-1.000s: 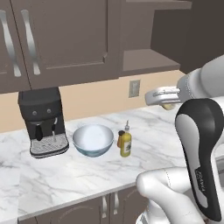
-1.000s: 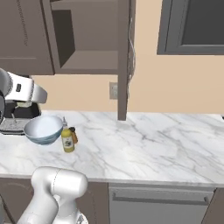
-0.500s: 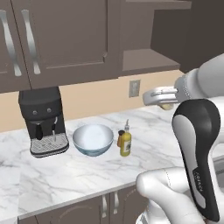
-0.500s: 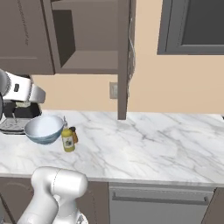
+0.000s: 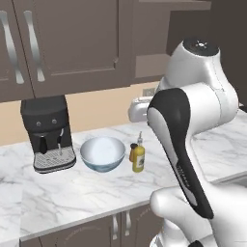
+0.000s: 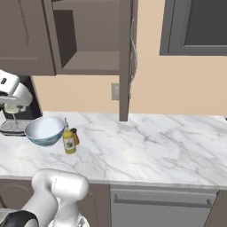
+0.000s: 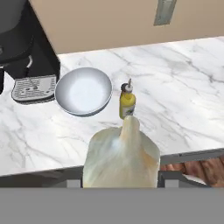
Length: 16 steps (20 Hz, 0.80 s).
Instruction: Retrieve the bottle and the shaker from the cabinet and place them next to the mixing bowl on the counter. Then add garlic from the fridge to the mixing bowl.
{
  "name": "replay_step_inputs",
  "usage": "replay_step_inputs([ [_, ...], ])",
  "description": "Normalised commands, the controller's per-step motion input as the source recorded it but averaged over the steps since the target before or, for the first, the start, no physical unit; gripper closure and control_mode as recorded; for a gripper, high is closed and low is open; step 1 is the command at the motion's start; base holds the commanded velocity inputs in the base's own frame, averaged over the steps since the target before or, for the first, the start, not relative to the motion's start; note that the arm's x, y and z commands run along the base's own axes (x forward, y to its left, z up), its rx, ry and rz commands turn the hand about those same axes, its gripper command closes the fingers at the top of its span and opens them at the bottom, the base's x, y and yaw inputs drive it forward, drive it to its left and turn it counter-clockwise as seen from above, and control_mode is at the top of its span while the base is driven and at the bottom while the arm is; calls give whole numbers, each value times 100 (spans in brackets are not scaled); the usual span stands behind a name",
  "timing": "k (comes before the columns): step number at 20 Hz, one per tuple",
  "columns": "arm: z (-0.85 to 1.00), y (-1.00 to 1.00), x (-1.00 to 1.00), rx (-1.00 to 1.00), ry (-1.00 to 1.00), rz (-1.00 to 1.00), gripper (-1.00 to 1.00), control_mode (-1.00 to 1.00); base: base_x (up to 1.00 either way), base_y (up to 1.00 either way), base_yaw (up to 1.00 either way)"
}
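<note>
Marble counter [image 7: 183, 96] lies below the hand, seen from above and from the front edge. Nearest in the hand view is the garlic [image 7: 121, 157], a pale, papery bulb with its tip pointing away. The gripper [image 7: 121, 179] is closed narrowly on its sides, and the bulb covers most of the fingers.

Just past the garlic's tip stands the bottle [image 7: 127, 105], upright near the middle of the counter. The shaker [image 5: 133, 152] stands touching or nearly touching it on the bowl side, and is half hidden behind it from the hand. Beside both sits the bowl [image 7: 83, 92], empty and open side up. So the two items appear already placed, and dropping the garlic in is the step left.

From the base views the hand hangs well above the counter. It is level with the coffee machine [image 5: 48, 128], which stands just left of the bowl and close to its rim.

To do this well, I would shift the hand sideways until the bulb sits over the bowl's centre, not over the bottle's thin pourer. The path should stay high enough to clear the bottle and the shaker. I would then lower it toward the rim before letting go, since a round bulb dropped from a height may bounce out. The machine's overhang is the other thing to keep clear of.

Farther back are the wall with its socket [image 6: 115, 91] and the open cabinet [image 6: 91, 40] above, its shelf bare.
</note>
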Motion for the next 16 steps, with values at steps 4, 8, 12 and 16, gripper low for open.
replay_step_inputs([
  [4, -96, 8, 31, 1, 24, 8, 100, -100, 0, 0, 0],
  [8, -95, 14, 20, 0, -9, 3, 100, -100, 0, 0, 0],
  [12, -75, 12, 20, 0, -27, 0, 100, -100, 0, 0, 0],
  [16, -15, 37, 44, 2, -13, 6, 100, -100, 0, 0, 0],
])
